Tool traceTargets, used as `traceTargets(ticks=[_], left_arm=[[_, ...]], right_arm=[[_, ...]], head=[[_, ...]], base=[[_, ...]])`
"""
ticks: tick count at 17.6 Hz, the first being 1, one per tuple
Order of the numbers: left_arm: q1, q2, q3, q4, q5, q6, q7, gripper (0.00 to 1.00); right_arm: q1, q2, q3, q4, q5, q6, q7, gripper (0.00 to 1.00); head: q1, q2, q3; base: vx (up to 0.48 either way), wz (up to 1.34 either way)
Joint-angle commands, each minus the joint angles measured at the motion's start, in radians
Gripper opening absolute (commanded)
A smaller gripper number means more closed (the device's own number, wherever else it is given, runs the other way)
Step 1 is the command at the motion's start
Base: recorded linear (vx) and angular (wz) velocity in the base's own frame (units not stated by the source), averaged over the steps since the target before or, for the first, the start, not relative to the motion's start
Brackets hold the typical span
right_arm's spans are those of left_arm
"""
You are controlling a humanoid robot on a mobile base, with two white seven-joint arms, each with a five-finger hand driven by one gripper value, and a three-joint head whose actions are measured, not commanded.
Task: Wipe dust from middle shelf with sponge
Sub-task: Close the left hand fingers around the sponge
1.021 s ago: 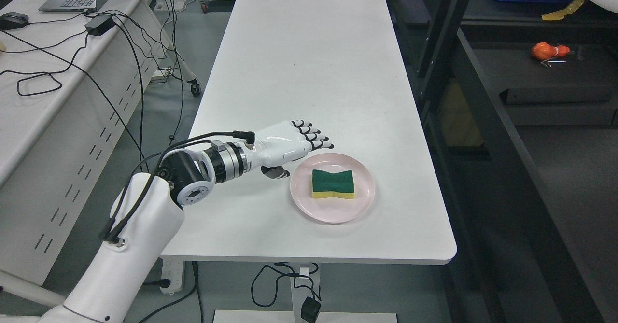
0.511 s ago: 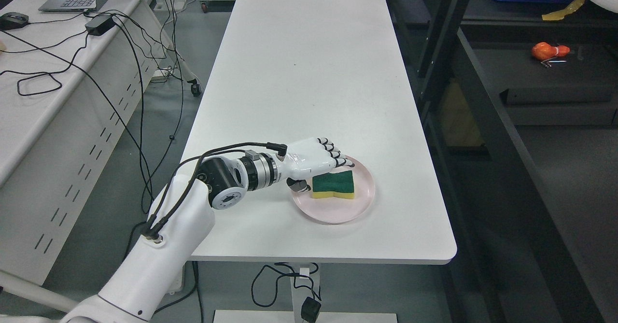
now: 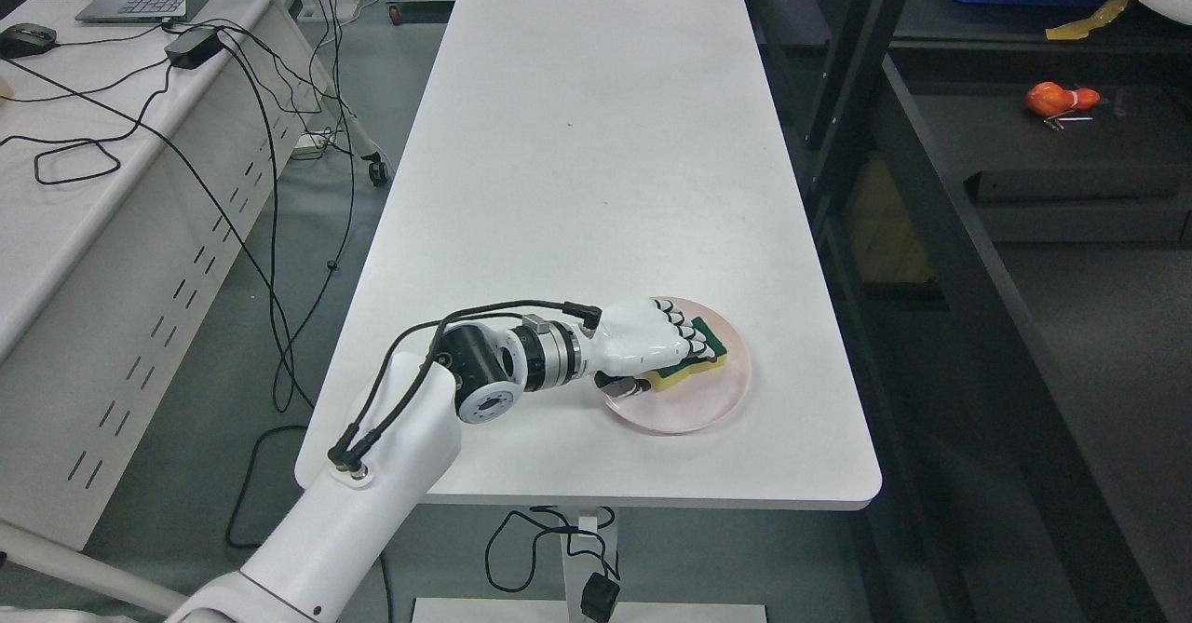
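Left hand of mine lies on top of the sponge, fingers bent down over its far side and thumb tucked at its near side, so I think I am pinching it to lift it. I cannot tell yet if the hold is tight. Green and yellow, the sponge sits on the pink plate, near the right, near corner of the white table. On the right stands the dark shelf, where I must wipe the dust.
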Motion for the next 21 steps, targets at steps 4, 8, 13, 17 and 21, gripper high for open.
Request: traceTargets(ticks=[4, 8, 13, 17, 21], left_arm=[[0.041, -0.025, 0.007, 0.015, 0.017, -0.01, -0.005, 0.59], [0.049, -0.022, 0.103, 0.009, 0.082, -0.099, -0.011, 0.31], [0.083, -0.016, 0.273, 0.004, 0.146, -0.192, -0.071, 0.04], [0.083, 0.004, 0.447, -0.063, 0.155, -0.192, -0.071, 0.0], [0.093, 0.049, 0.499, -0.213, 0.207, -0.192, -0.071, 0.0]], right_arm=[[0.0, -0.017, 0.0, -0.017, 0.0, 0.001, 0.0, 1.0], [0.0, -0.017, 0.0, -0.017, 0.0, 0.001, 0.0, 1.0], [0.0, -0.017, 0.0, -0.017, 0.0, 0.001, 0.0, 1.0], [0.0, -0.017, 0.0, -0.017, 0.0, 0.001, 0.0, 1.0], [0.0, -0.017, 0.0, -0.017, 0.0, 0.001, 0.0, 1.0]], head=[[0.0, 0.0, 0.0], [0.0, 0.0, 0.0], [0.0, 0.0, 0.0], [0.0, 0.0, 0.0], [0.0, 0.0, 0.0]], base=[[0.0, 0.0], [0.0, 0.0], [0.0, 0.0], [0.0, 0.0], [0.0, 0.0]])
